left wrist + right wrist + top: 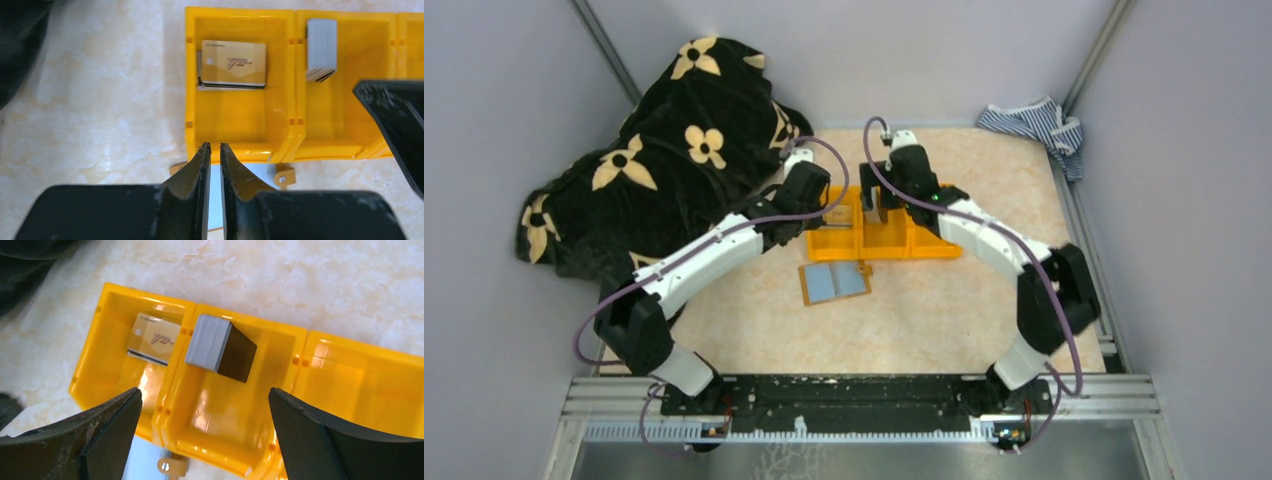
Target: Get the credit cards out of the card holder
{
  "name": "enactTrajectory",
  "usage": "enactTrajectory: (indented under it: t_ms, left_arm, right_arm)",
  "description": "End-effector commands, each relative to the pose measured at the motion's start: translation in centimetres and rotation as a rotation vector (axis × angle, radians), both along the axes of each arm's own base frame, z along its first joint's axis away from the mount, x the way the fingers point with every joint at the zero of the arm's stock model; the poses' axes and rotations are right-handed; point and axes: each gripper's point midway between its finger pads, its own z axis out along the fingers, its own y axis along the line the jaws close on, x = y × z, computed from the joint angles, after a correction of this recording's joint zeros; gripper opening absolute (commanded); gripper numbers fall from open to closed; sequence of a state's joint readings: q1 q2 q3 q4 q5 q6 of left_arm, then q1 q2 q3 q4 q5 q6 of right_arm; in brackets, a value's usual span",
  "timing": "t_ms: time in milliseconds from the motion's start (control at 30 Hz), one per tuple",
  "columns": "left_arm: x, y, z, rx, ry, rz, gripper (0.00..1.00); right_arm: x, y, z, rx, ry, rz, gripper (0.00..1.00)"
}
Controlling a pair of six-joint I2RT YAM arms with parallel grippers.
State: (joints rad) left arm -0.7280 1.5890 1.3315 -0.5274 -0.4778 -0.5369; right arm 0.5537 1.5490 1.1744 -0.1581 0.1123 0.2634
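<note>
- The card holder [834, 282] lies opened flat on the table just on the near side of the orange bin [190, 90]. Its grey-blue inside faces up and its snap tab [285, 177] points at the bin. I cannot tell whether any card is left in it.
- The left gripper [214, 146] hangs by the bin's left end with its jaws drawn almost together; nothing shows in the slit.
- In the bin, the left compartment holds gold cards [234, 62] lying flat. The middle one holds a grey stack [220, 347], tipped on edge. The right one shows only bare floor.
- The right gripper [205, 392] is spread wide above the middle compartment, gripping nothing.
- The drop-off looks done. Next I would check the holder, which calls for pinning it and pinching a thin card edge.
- Beyond the bin lie a black flowered cloth [674, 140] and a striped cloth [1034, 125].
</note>
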Motion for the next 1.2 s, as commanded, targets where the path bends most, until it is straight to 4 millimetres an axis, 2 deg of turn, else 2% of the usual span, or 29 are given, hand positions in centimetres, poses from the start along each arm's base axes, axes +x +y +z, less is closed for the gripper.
enactTrajectory:
  t_ms: [0,200,367,567,800,1167]
  left_arm:
    - [-0.2,2.5,1.2,-0.054,-0.048,0.028,0.17]
    - [-1.0,4.8,1.0,-0.061,-0.055,0.029,0.17]
    - [-0.8,5.8,0.5,-0.074,-0.059,0.030,0.17]
    - [-0.8,5.5,0.4,-0.092,-0.054,0.010,0.17]
    - [-0.8,5.8,0.2,-0.078,-0.053,0.016,0.17]
    - [-0.9,5.8,-0.1,-0.075,-0.043,0.008,0.16]
  right_arm:
    - [2.4,1.1,-1.1,-0.118,0.049,-0.019,0.99]
    - [4.4,2.3,-2.1,-0.203,0.123,-0.039,0.99]
    - [4.7,3.9,-2.8,-0.216,0.156,-0.010,0.99]
    - [4.3,5.3,-4.6,-0.167,0.207,0.015,0.99]
    - [4.0,5.1,-5.6,-0.167,0.222,0.014,0.99]
    - [4.5,6.2,-7.4,-0.170,0.248,0.024,0.99]
